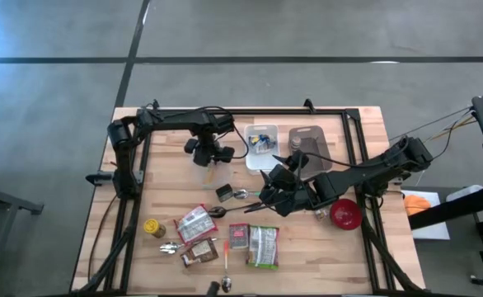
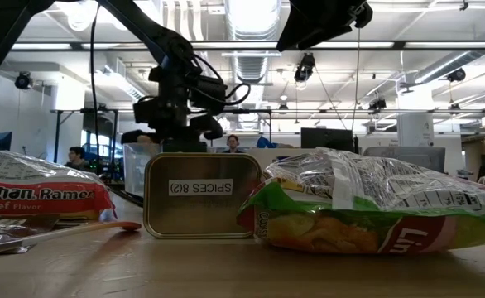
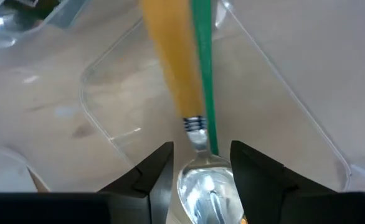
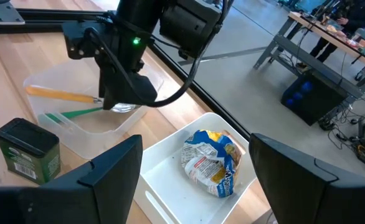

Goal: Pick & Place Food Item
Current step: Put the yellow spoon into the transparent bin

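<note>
**Packets crowd the near edge; food packet sits in the far white bin**

Filling the low view, a green-and-silver packet (image 2: 375, 207) lies nearest the camera. With the brass spice tin (image 2: 201, 207) and a beef ramen pack (image 2: 40, 203) beside it, it hides almost everything farther back on the tabletop (image 1: 365, 132), and both ends of this row are cut off.

From above, the packets cluster along the near side. Bare wood is open at the near right and at the far left corner.

The right end effector (image 4: 195, 155) hangs released near the middle of the tabletop, its jaws wide with nothing between them. Just beyond it is the white bin (image 4: 170, 186), close to the far edge. The task's crumpled food packet (image 4: 210, 163) lies inside it, untouched. A grey tray (image 1: 307, 139) sits to the right of the bin, and a red bowl (image 1: 344, 214) sits nearer, toward the right edge.

Left of the bin, a clear container (image 4: 76, 134) is hard to make out from above. The left end effector (image 3: 202, 149) reaches down into it, over a yellow-handled spoon (image 3: 170, 62) and a green-handled utensil (image 3: 202, 50). Its tips flank the spoon's bowl, but whether it is clenched on the spoon cannot be told. A small green tin (image 4: 27, 149) stands apart, on the near side of the container.
</note>
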`<state>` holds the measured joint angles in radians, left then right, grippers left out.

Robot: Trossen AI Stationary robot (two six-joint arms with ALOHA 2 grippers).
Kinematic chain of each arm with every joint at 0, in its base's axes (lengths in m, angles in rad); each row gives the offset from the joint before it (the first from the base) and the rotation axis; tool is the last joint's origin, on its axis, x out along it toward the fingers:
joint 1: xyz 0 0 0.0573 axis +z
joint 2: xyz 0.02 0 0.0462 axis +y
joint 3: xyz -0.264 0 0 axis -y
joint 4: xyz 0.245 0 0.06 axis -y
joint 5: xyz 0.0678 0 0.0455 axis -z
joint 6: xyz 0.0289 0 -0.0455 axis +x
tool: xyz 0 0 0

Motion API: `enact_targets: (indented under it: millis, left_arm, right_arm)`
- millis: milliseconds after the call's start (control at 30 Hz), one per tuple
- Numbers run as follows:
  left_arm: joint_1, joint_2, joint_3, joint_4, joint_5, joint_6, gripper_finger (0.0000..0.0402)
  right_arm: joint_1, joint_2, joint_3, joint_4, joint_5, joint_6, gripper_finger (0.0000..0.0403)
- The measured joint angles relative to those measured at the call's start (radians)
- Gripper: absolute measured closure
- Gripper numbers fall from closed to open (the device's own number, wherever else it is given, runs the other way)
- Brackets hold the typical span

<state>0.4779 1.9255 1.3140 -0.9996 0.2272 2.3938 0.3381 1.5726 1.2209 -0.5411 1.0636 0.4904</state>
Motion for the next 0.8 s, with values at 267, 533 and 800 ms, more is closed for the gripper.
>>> enact_targets:
  millis: [267,533,800]
  left_arm:
    - [0.002,-0.024,0.000,-0.031,-0.012,0.125,0.0242]
    - [0.002,-0.053,0.002,-0.061,-0.030,0.221,0.0242]
    - [-0.010,-0.058,0.003,-0.101,0.028,0.137,0.0242]
  right_arm:
    - [0.000,0.000,0.000,0.000,0.000,0.000,0.0110]
    - [0.000,0.000,0.000,0.000,0.000,0.000,0.0110]
    - [0.000,0.000,0.000,0.000,0.000,0.000,0.0110]
